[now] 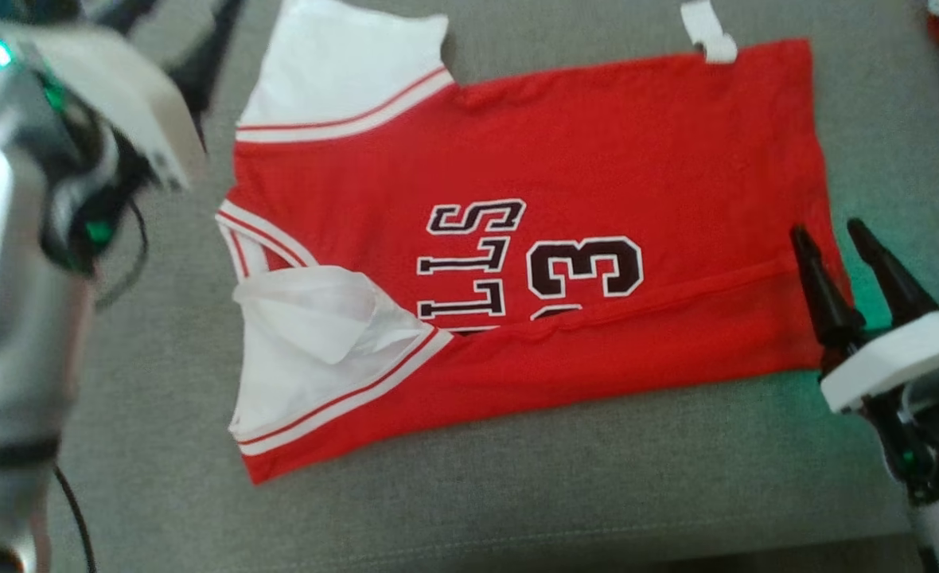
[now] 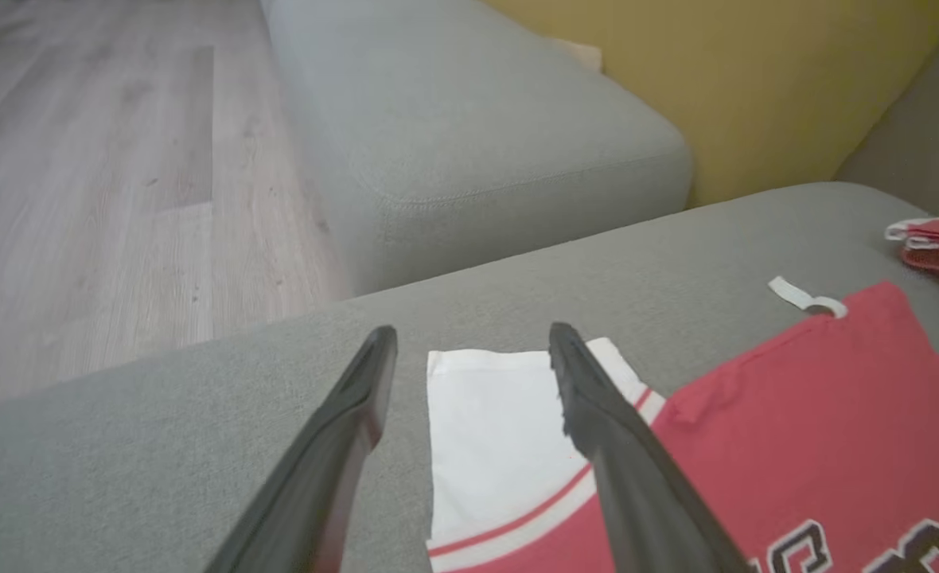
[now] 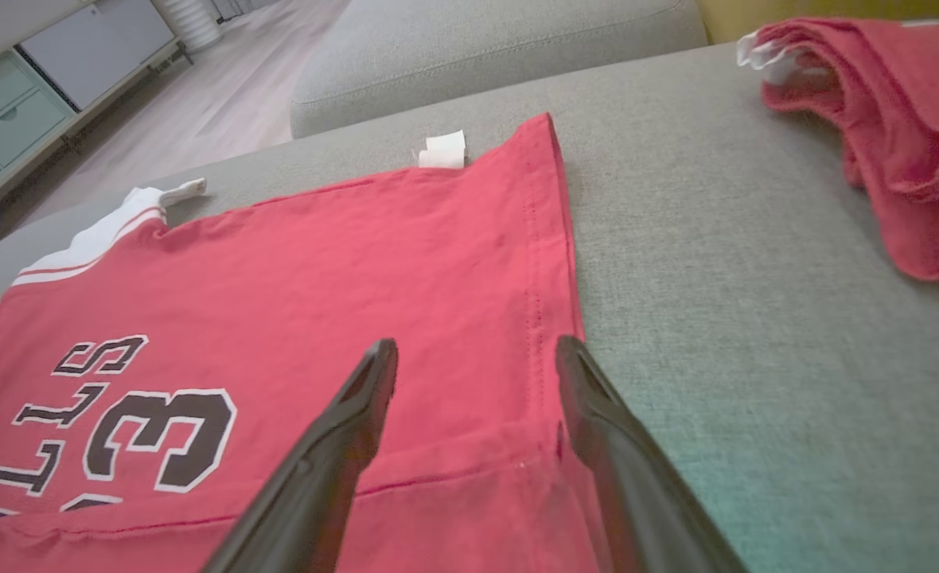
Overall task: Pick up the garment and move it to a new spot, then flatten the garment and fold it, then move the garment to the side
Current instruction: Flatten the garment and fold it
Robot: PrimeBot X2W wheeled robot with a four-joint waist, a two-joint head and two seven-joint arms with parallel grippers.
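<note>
Folding on the grey sofa (image 1: 517,493): I am holding both tools wide open, gripping nothing. My left tool (image 2: 473,334) is moving through the air to the left of the far white sleeve (image 2: 493,430). My right tool (image 3: 477,344) is hanging just above the hem end of the jersey (image 1: 565,239), beside the crease (image 1: 676,298).

The jersey is lying print-up in the middle of the seat. Its long axis is running across my front, with collar and sleeves pointing to my left and the hem to my right, so the "3" is reading sideways. The near long edge is lying turned over onto the body along that lengthwise crease. A second red garment (image 3: 875,119) is sitting well apart, off to my right.

As I am judging it, the far long edge is the one waiting to be folded. Doing it well is meaning pinching sleeve end and hem end together, lifting low, and carrying both toward me at one pace so the new edge is landing parallel to the crease. The far sleeve is needing tucking inside, and the rumpled near sleeve (image 1: 310,318) smoothing, or the fold is going to bulge at the collar end.
</note>
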